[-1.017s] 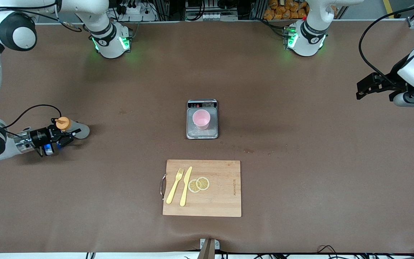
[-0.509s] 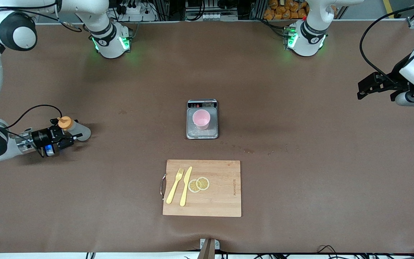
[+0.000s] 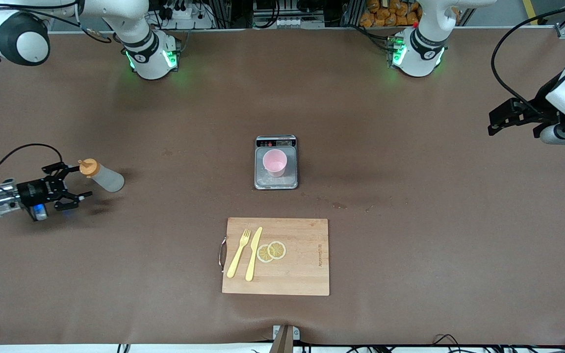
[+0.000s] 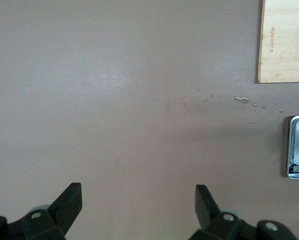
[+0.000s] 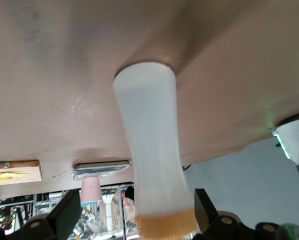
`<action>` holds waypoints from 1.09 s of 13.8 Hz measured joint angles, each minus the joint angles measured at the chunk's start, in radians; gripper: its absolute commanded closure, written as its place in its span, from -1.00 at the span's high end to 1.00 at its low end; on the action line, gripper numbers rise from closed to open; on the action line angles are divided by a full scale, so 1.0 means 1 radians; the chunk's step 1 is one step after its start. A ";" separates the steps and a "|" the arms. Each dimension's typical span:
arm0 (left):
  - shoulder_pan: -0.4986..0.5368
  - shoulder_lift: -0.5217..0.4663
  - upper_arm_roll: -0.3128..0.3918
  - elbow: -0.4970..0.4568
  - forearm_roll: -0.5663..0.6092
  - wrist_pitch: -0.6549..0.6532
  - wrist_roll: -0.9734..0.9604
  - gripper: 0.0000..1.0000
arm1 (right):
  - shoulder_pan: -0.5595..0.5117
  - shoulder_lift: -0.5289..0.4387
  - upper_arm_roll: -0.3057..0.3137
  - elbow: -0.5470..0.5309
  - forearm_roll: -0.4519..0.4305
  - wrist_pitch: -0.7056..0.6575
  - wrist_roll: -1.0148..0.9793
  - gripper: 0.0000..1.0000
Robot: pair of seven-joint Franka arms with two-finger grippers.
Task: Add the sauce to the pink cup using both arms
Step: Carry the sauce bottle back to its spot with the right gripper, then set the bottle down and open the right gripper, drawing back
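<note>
The sauce bottle (image 3: 102, 178), translucent whitish with an orange cap, stands on the table near the right arm's end. My right gripper (image 3: 74, 183) is open just beside its cap and holds nothing. In the right wrist view the bottle (image 5: 150, 150) stands between the spread fingers of the gripper (image 5: 134, 212). The pink cup (image 3: 274, 163) stands on the scale (image 3: 276, 183) at mid-table and also shows in the right wrist view (image 5: 91, 189). My left gripper (image 3: 492, 123) waits open and empty in the air at the left arm's end, over bare table (image 4: 138, 200).
A wooden cutting board (image 3: 302, 264) lies nearer to the front camera than the scale, with a yellow fork (image 3: 239, 252), a yellow knife (image 3: 253, 254) and lemon slices (image 3: 271, 251) on it. Small drops of liquid (image 4: 242, 99) lie on the table between the board and the scale.
My right gripper has opened, let go of the sauce bottle and pulled back toward the right arm's end. The bottle stays standing. The left arm has barely moved.
</note>
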 measured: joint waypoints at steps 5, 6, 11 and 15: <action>0.000 0.000 0.000 0.001 0.000 0.000 0.000 1.00 | 0.039 -0.071 0.005 0.095 -0.081 -0.032 0.005 1.00; 0.000 0.000 0.000 0.001 0.000 0.000 0.000 1.00 | 0.063 -0.091 0.005 0.112 -0.108 -0.034 0.005 1.00; 0.000 0.000 0.000 0.001 0.000 0.000 0.000 1.00 | 0.206 -0.215 0.007 0.151 -0.143 -0.068 0.012 1.00; 0.002 0.000 0.002 0.001 0.000 0.000 0.000 1.00 | 0.292 -0.290 0.007 0.154 -0.154 -0.082 0.015 1.00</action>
